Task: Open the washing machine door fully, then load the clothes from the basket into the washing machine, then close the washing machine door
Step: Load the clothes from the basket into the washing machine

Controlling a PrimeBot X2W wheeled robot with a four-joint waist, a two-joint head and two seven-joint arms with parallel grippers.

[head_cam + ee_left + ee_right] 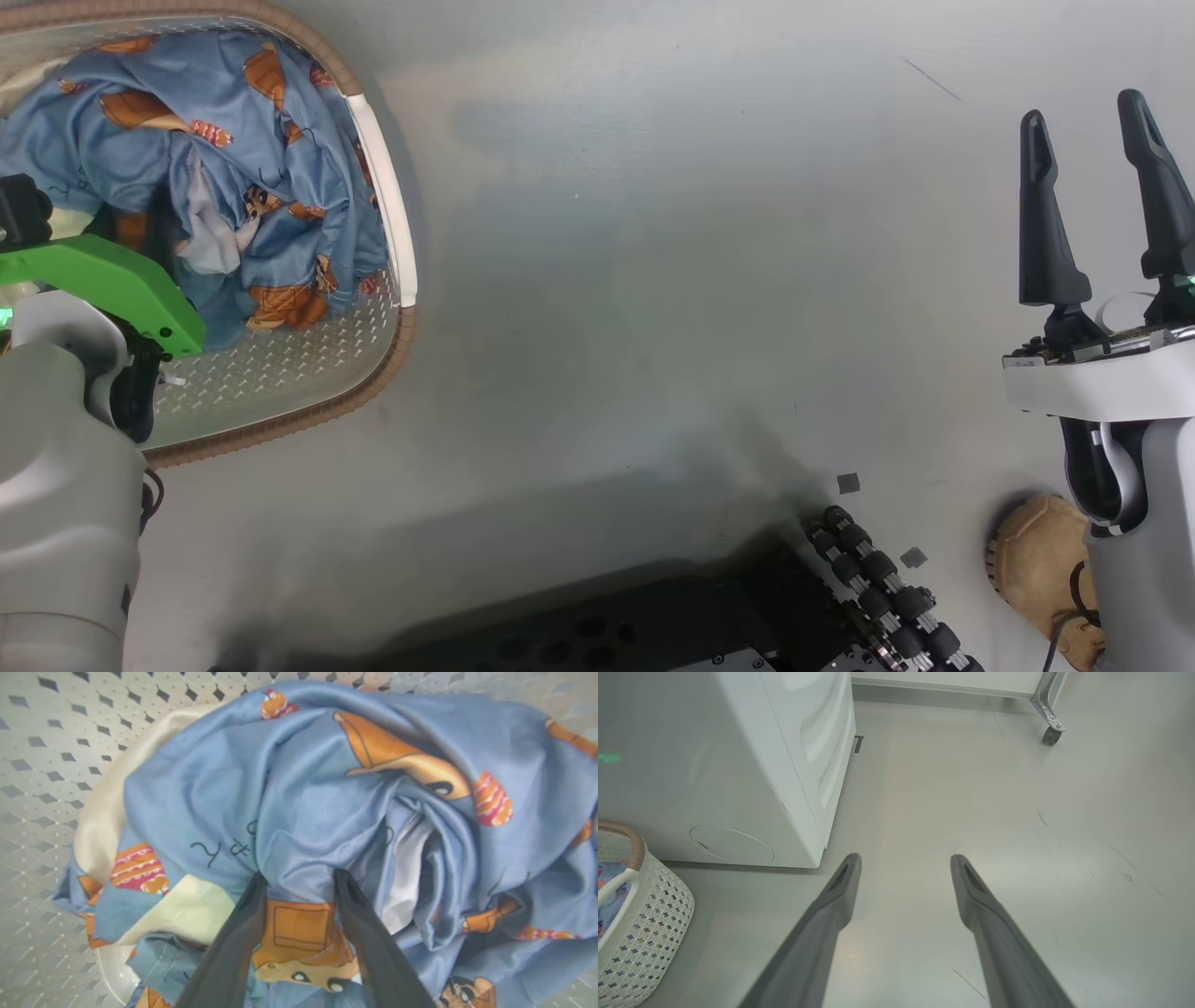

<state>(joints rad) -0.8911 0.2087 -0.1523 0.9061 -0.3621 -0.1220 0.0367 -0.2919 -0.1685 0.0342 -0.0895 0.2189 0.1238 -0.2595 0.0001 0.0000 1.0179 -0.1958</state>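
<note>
Head cam looks down; L wrist close over clothes (pixel 210 793); all share basket (pixel 654 914)

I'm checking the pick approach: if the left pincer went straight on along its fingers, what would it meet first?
The clothes: the left pincer points into the blue printed heap in the basket, fingertips seemingly touching the fabric. The basket floor probably lies beneath, but depth is unclear.
</note>
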